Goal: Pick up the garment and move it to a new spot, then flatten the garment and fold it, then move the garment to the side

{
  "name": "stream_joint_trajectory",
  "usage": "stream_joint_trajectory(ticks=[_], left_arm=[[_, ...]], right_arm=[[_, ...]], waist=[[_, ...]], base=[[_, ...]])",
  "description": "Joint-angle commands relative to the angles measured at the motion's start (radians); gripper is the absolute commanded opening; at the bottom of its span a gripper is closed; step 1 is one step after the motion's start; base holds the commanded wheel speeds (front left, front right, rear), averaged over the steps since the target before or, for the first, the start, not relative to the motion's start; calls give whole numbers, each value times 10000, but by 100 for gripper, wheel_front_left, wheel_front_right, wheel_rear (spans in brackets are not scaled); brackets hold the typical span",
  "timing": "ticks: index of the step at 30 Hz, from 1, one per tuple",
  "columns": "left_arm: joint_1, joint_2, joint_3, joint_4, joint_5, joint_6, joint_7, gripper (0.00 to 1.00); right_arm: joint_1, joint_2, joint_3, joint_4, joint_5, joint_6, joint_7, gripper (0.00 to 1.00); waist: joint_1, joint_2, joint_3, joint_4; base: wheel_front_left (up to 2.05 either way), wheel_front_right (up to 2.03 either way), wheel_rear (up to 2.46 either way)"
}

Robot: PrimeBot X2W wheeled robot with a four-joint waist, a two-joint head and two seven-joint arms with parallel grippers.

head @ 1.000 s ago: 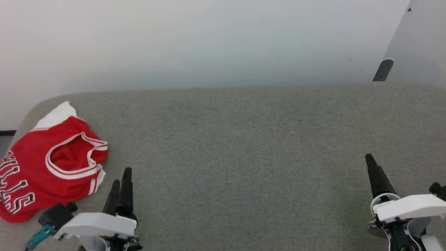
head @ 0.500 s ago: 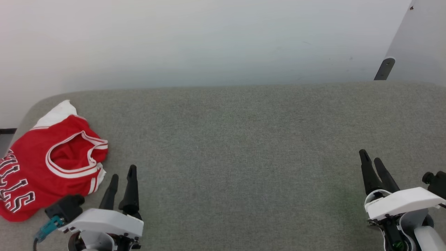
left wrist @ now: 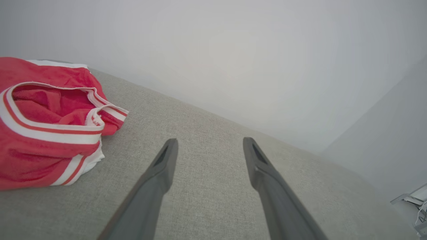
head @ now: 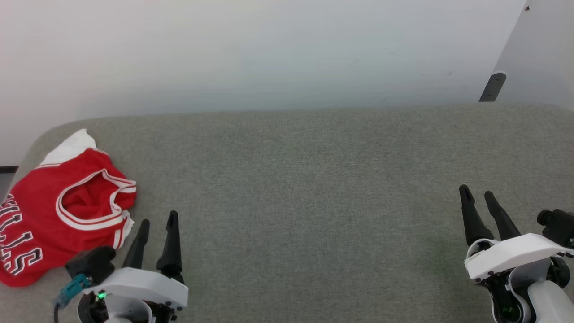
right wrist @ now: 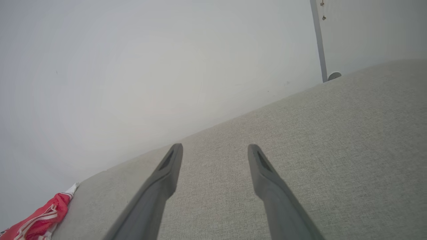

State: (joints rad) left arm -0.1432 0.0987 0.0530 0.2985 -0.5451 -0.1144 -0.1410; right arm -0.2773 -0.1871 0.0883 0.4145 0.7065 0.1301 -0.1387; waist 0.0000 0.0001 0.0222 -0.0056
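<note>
The red jersey [head: 42, 224] lies crumpled at the far left of the grey fabric surface, its white-striped armhole facing up, black lettering at the left edge and a white part at its back corner. In the left wrist view the jersey [left wrist: 43, 126] sits left of the fingers; in the right wrist view the jersey [right wrist: 36, 221] shows small at the lower left. My left gripper [head: 158, 217] stands open just right of the jersey, not touching it. My right gripper [head: 476, 194] is open at the lower right, far from the cloth.
The grey upholstered surface [head: 305, 188] stretches wide between the two grippers. A pale wall [head: 269, 54] rises behind its far edge. A dark bracket [head: 492, 86] and a slanted panel stand at the back right corner.
Both grippers have stayed open. Both arms have shifted slightly; the jersey has stayed in place.
</note>
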Motion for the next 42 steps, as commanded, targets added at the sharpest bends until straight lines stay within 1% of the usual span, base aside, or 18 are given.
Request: stream_joint_trajectory(ticks=[1,14,18,27,32,42], left_arm=[[-137,82,5,-90,293,-15,-73,100],[39,49,-50,-67,1592,-22,-407,100],[3,66,65,-12,1806,-50,-495,100],[-31,18,247,213,2431,-91,-691,100],[-125,-7,294,394,2757,-104,-798,100],[-201,35,355,680,3410,-156,-989,100]], right_arm=[[-232,-95,46,-25,-299,6,-92,100],[-302,-214,201,76,-1607,7,-421,100],[-359,-257,260,121,-2013,7,-511,100],[-513,-250,263,195,-2602,8,-713,100],[-497,-187,223,172,-2690,9,-821,100],[-412,-244,139,163,-3255,8,-1025,100]], waist=[[0,-1,-6,-9],[0,-1,-106,-37],[0,-1,-95,-96],[0,-1,-24,-217],[0,-1,-10,-213],[0,-1,-41,-187]], base=[[0,0,0],[0,0,0],[0,0,0],[0,0,0],[0,0,0],[0,0,0]])
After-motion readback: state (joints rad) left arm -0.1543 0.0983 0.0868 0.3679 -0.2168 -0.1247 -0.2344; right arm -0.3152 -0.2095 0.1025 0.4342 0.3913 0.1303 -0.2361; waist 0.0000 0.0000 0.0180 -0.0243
